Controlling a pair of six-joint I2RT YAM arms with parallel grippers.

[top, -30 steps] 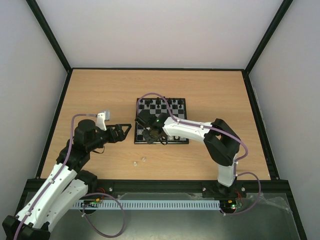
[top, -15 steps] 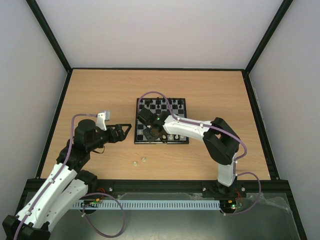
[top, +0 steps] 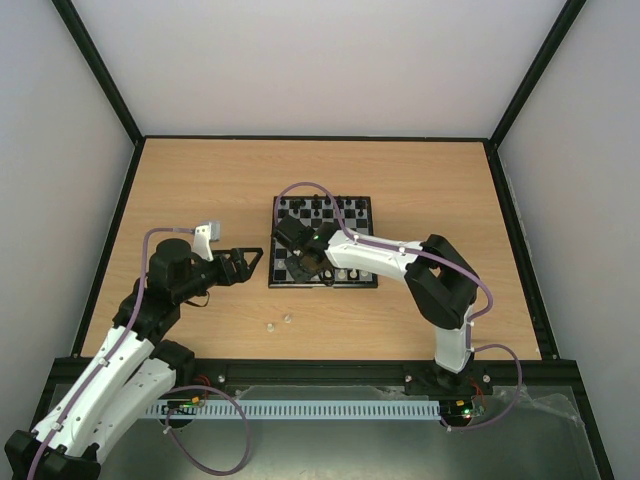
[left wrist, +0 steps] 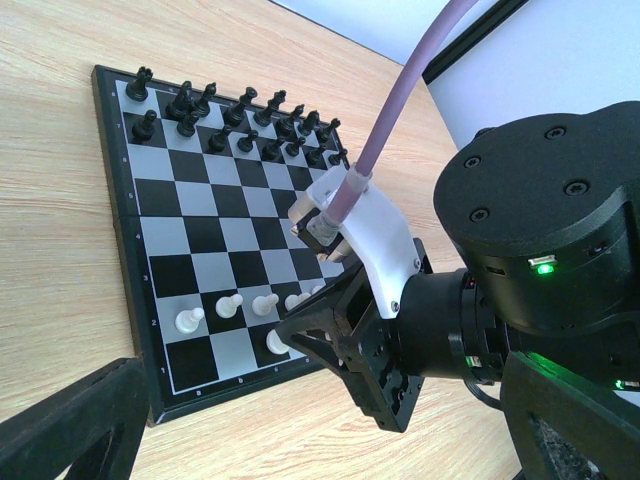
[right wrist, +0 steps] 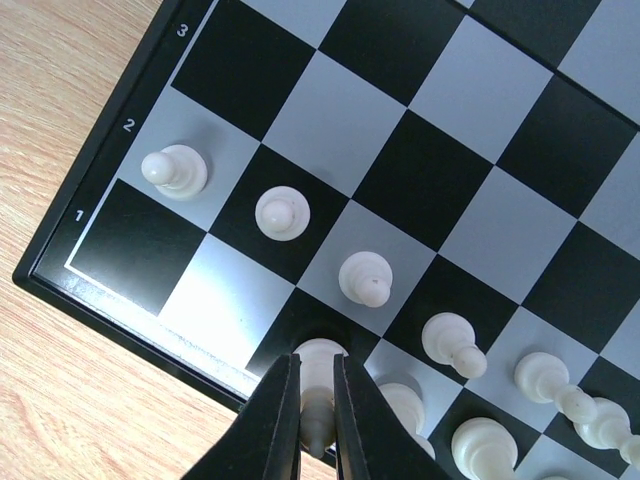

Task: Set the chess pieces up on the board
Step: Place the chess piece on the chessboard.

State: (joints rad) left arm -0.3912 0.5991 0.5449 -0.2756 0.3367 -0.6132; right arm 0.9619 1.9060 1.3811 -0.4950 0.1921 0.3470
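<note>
Board [right wrist: 480, 130]: right end effector [right wrist: 317, 365] down around piece [right wrist: 320, 350]

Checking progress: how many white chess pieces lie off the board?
2: one white chess piece, another beside it, on the table before the board's near-left corner; arms may hide more.

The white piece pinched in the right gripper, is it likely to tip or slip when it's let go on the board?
The white piece looks tall over a small round base, so a nudge would probably tip it. It seems smooth, hard plastic, likely light, so it could slip between the right gripper and its narrow fingers.
</note>
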